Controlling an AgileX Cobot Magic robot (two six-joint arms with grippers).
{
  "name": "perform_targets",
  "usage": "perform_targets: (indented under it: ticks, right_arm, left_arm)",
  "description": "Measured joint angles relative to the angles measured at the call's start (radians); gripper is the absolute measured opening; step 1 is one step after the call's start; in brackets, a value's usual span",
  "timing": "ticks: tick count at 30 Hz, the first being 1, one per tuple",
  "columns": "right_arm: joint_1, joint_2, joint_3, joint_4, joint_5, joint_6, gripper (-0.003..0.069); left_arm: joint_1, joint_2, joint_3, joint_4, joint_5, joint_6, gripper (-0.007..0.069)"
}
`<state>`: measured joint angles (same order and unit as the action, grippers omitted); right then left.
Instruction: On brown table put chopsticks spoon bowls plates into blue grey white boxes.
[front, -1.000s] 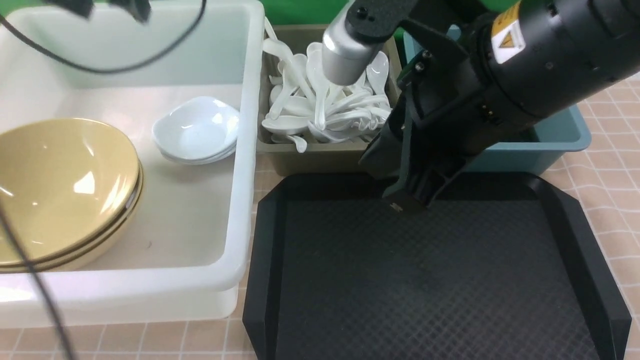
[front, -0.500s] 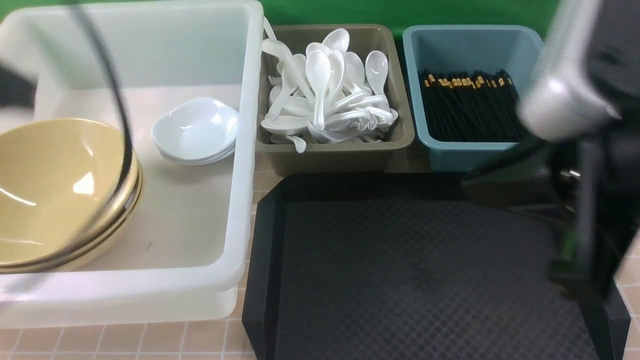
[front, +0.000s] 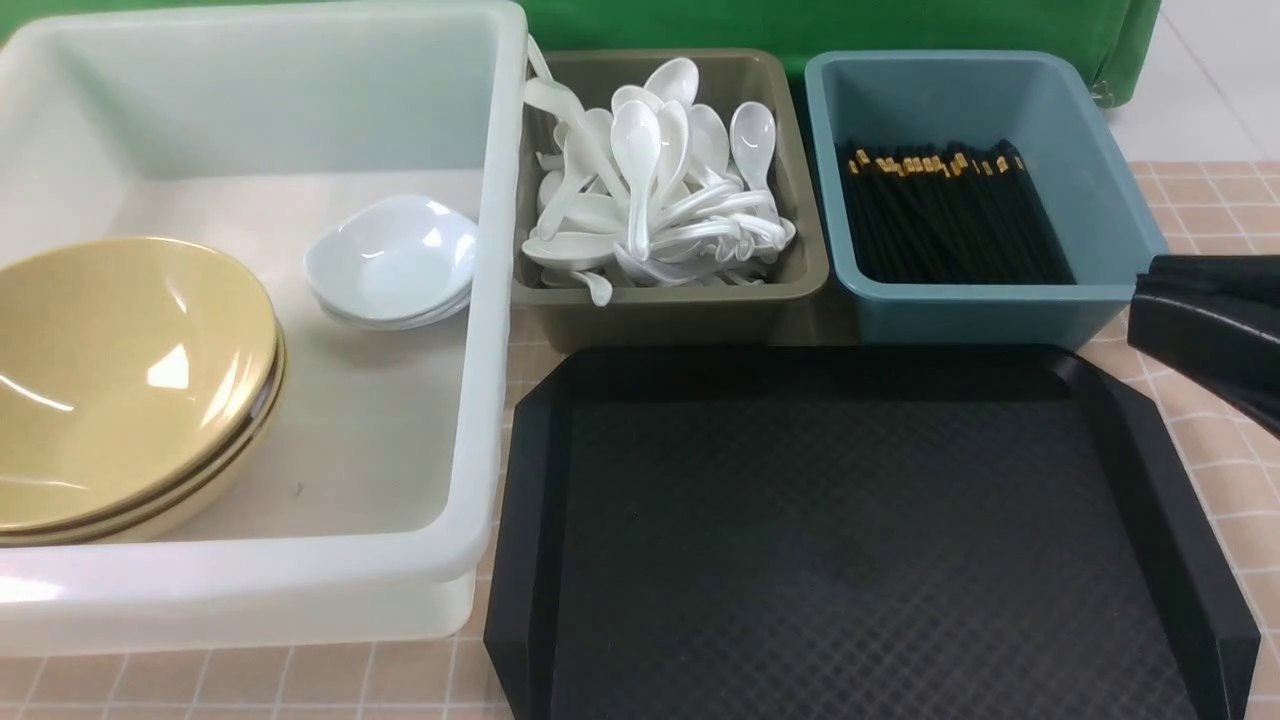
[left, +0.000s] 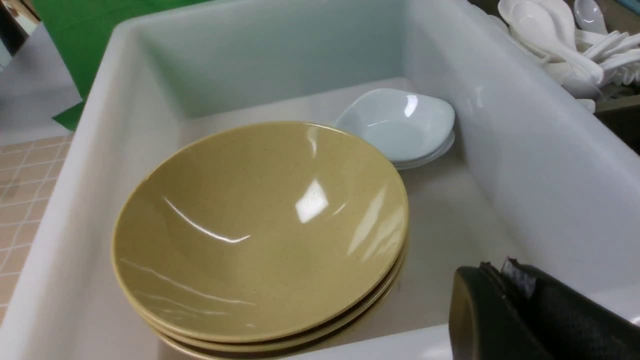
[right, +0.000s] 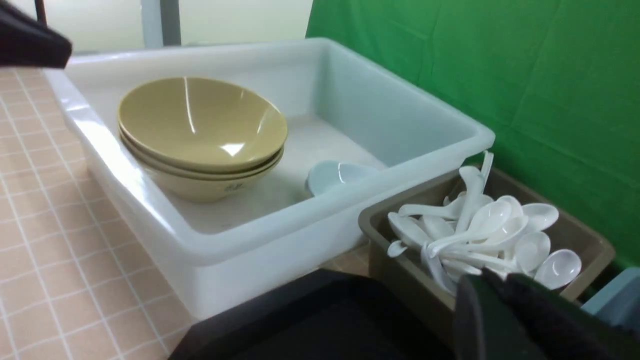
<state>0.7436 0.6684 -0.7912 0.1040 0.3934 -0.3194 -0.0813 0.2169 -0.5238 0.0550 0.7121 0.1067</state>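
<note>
Three stacked yellow bowls (front: 120, 370) and a small stack of white plates (front: 395, 255) sit inside the big white box (front: 495, 300). The olive-grey box (front: 660, 310) holds a heap of white spoons (front: 650, 200). Black chopsticks (front: 940, 215) lie in the blue box (front: 980, 310). My right gripper (front: 1140, 300) pokes in from the right edge beside the blue box, shut and holding nothing. My left gripper (left: 492, 267) hangs over the near rim of the white box, close to the bowls (left: 260, 230), shut and empty. It does not show in the front view.
A flat black tray (front: 850, 540) lies in front of the grey and blue boxes, with nothing on it. The tiled brown table (front: 1220, 460) shows to the right and along the front edge. A green backdrop stands behind the boxes.
My right arm has swung from over the tray's far edge to the right edge of the front view. The left arm and its cable have left that view.
</note>
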Motion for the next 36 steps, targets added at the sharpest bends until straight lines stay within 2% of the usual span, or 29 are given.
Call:
perform_targets:
  ticks: [5,28,31,32,36]
  right_arm:
    - [0.000,0.000,0.002,0.000,-0.007,0.000,0.0097]
    - [-0.001,-0.018,0.038,0.000,-0.003,-0.022,0.0108]
    - [-0.024,-0.094,0.115,0.000,-0.039,-0.065,0.0080]
    - [-0.063,-0.145,0.171,0.000,-0.088,-0.073,0.0047]
    - [-0.239,-0.299,0.371,0.000,-0.285,0.021,0.0036]
  left_arm:
    - [0.000,-0.015,0.014,0.044,0.000,0.001,0.0001]
    - [0.000,-0.015,0.014,0.045,0.000,0.001,0.0001]
    - [0.000,-0.015,0.014,0.048,0.000,0.001,0.0001]
    - [0.000,-0.015,0.014,0.048,0.000,0.001,0.0001]
    - [0.000,-0.015,0.014,0.048,0.000,0.001,0.0001]
